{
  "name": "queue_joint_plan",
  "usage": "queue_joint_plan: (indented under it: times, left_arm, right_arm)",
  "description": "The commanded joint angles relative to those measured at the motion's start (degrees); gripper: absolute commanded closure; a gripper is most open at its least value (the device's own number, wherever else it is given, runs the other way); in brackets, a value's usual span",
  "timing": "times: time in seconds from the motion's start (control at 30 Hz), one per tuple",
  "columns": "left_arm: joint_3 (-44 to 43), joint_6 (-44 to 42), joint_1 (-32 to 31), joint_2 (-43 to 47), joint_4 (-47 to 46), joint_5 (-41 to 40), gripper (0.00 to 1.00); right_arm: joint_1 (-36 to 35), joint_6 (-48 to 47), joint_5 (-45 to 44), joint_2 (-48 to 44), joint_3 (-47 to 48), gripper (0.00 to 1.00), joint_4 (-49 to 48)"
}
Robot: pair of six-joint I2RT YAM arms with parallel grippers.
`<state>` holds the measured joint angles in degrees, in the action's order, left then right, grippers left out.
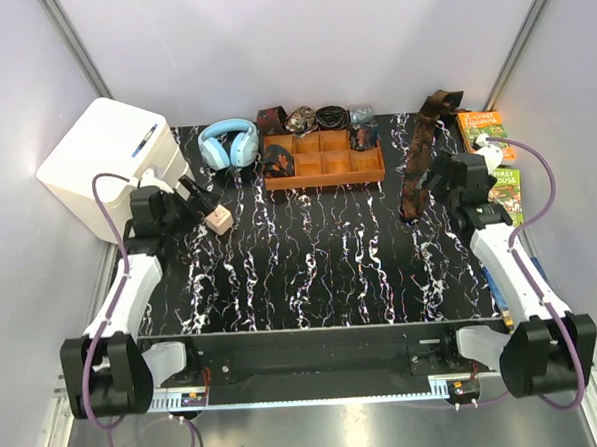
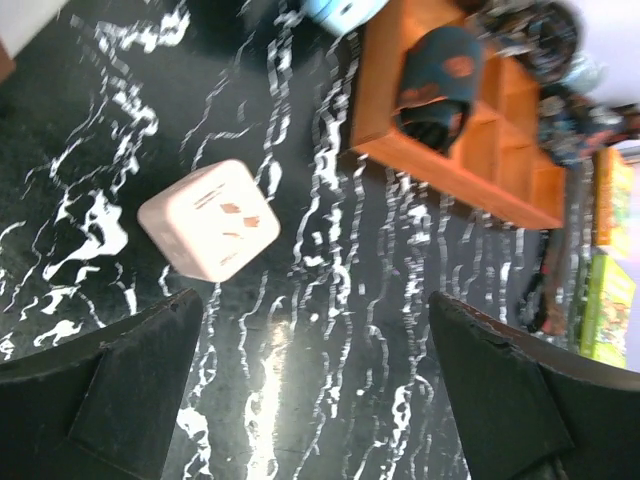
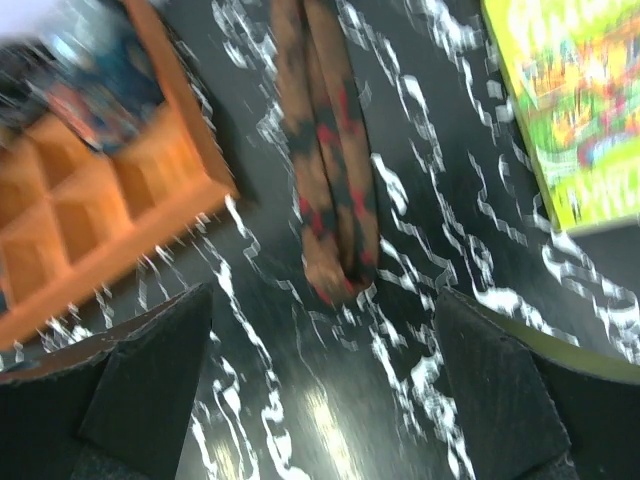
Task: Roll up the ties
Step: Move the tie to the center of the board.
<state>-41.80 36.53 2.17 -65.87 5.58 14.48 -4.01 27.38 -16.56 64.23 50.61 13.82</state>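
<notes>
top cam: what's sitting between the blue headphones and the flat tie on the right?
The orange wooden tray sits between headphones and tie; bare marbled tabletop separates tray and tie. Clear in the top view.

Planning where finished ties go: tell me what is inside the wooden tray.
The tray holds one rolled tie in a left-end compartment. A second roll seems to sit in the far-right one. The rest look empty, though the dividers hide parts of their floors.

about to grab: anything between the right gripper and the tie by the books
Nothing visible. The open right gripper faces the tie over bare table; the tray sits off to the side.
</notes>
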Motion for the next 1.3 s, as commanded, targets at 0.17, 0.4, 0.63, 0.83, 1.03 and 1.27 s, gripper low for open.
queue_joint_plan:
  times: [0.17,0.4,0.63,0.83,1.03,1.27]
  left_arm:
    - [-8.9,-1.36,0.3,0.03,8.01,6.04,0.01]
    - [-9.27,-8.22,-5.95,14.6,22.69,-5.33,0.01]
    - [-5.05,-12.71,-8.85,25.25,32.2,-8.32,0.03]
    - [-3.11,-11.49,-16.23,30.97,32.56,-12.89,0.02]
    - [-3.29,-11.66,-18.43,31.24,32.56,-13.6,0.03]
    - [-3.29,-11.66,-18.61,31.24,32.56,-13.95,0.03]
  right_arm:
    - [-0.21,3.92,-0.93,9.33,11.96,0.0,15.78]
    - [-0.12,3.92,-4.28,18.99,20.22,0.06,22.38]
    - [-0.12,2.69,-4.19,28.56,26.54,0.24,23.53]
    - [-0.12,3.39,-0.06,37.7,31.29,0.3,23.53]
    - [-0.12,2.42,2.67,44.48,35.95,0.37,23.44]
    - [-0.38,1.72,4.25,49.59,38.25,0.39,23.27]
